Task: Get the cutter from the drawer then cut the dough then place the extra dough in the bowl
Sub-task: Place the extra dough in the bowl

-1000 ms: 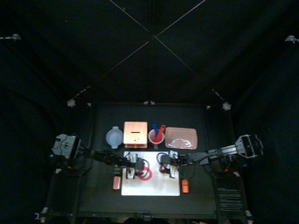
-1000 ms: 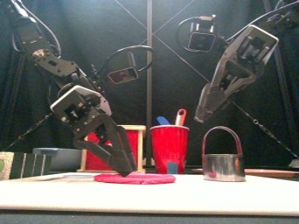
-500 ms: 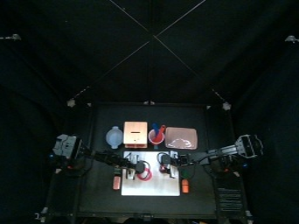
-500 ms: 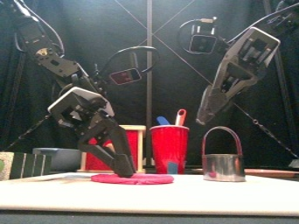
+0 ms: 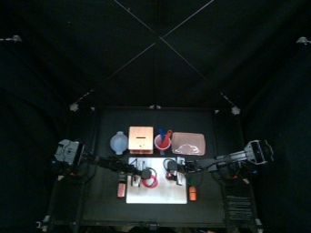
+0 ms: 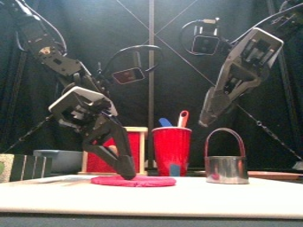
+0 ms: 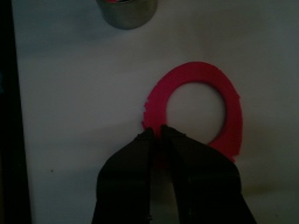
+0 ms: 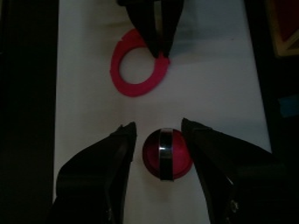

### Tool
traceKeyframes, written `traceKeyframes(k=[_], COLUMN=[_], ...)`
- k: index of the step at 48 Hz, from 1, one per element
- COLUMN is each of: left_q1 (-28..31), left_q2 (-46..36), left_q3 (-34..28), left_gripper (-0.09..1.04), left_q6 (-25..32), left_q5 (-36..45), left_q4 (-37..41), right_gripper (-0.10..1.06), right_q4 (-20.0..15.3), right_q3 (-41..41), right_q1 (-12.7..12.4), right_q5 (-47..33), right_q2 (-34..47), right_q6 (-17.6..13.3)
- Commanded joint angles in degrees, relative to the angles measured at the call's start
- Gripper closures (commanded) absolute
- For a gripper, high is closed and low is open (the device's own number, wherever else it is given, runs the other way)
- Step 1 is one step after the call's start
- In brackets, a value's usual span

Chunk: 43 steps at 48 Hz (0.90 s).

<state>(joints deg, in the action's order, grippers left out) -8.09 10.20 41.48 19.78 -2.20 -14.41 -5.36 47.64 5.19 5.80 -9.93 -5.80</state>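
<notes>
Lying flat on the white cutting board (image 7: 82,105), the dough ring (image 6: 134,181) sits left of the board's middle, a red-pink band with an open centre. The left gripper (image 7: 158,133) comes down on it at a slant, its jaws pressed together on the ring's edge with the dough pinched between their tips. The cutter (image 6: 226,167) stands upright on the board's right side, well apart from the ring, with its wire handle arched over the metal wall. From above, red dough shows inside its round. The right gripper (image 8: 158,128) hangs in the air over the cutter, jaws spread wide and holding nothing; the cutter shows in the gap between them, below and untouched.

Behind the board's back edge a row of things crosses the tabletop. The blue-grey bowl (image 5: 118,142) is at the left end. Next to it is the pale wooden box (image 5: 141,136) with its red drawer front. Then comes the red cup (image 6: 172,151), with a blue knife (image 6: 164,122) and a red knife (image 6: 182,118) sticking out of it. The pink tray (image 5: 190,144) lies at the right end.
</notes>
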Motion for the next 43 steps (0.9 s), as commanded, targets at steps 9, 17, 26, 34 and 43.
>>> traceKeyframes(k=[9, 17, 26, 34, 43], left_q1=[0.35, 1.41, 6.24, 10.63, 17.75], left_q2=[-12.92, -20.04, -29.36, -39.9, -53.44], left_q3=[-1.32, 0.97, 6.24, 10.63, 16.61], left_gripper=[0.43, 0.43, 0.43, 0.43, 0.43], left_q6=[-0.09, -0.09, -0.09, -0.09, -0.09], left_q5=[-0.18, -0.18, 1.41, 3.08, 7.03], left_q4=[1.93, 3.6, 4.66, 6.5, 7.91], right_gripper=[0.14, 0.14, 0.14, 0.14, 0.14], right_q4=[0.35, 0.35, 0.0, 0.26, 1.23], right_q3=[-1.41, -1.41, -1.14, -1.23, -1.05], right_q1=[-0.53, -0.62, -0.62, -0.53, -0.62], right_q5=[-0.44, -0.44, -0.44, -0.35, -0.35], right_q2=[-1.14, -1.14, -1.14, -1.23, -1.23], right_q6=[0.0, 0.0, 0.0, 0.0, 0.09])
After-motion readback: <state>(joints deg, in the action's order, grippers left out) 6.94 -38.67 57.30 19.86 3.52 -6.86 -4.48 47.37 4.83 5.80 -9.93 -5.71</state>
